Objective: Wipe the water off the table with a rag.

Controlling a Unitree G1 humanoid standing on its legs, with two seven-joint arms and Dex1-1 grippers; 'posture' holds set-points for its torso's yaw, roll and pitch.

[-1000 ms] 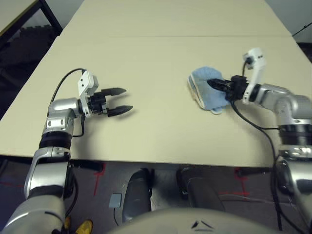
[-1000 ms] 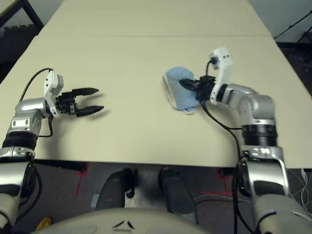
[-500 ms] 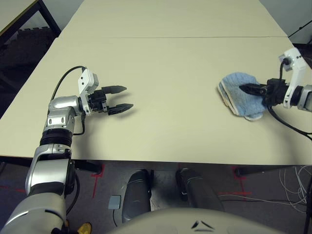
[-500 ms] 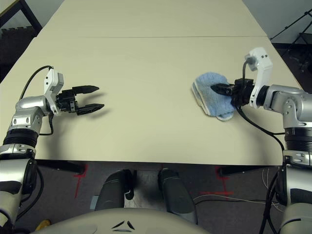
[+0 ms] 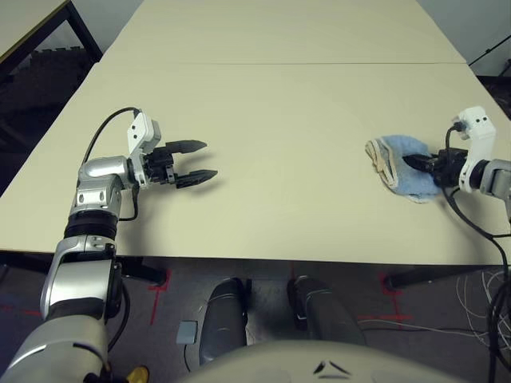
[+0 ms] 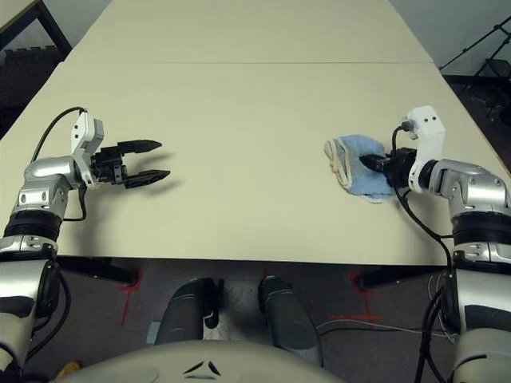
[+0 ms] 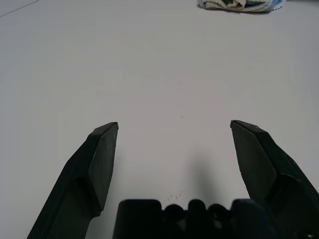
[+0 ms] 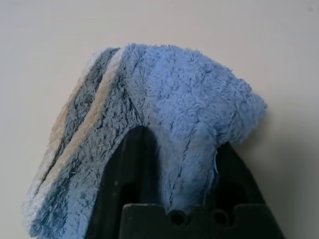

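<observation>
Our right gripper (image 6: pixel 375 162) is clamped on the rag (image 6: pixel 355 166), its two black fingers (image 8: pixel 130 169) pinching a raised fold of the blue cloth between them. The rag lies bunched on the table (image 5: pixel 271 120), its cream striped edge turned away from the gripper, toward the table's middle. It sits on the near side of the seam (image 5: pixel 279 63), close to the table's right edge.

Our left gripper (image 5: pixel 196 162) stands spread wide with nothing between its fingers (image 7: pixel 99 154), just above the bare table. It is well apart from the rag, far to the rag's left, and points toward it.

A few faint specks of water (image 7: pixel 175 195) show on the table just under the left gripper; they are too small to tell more.
</observation>
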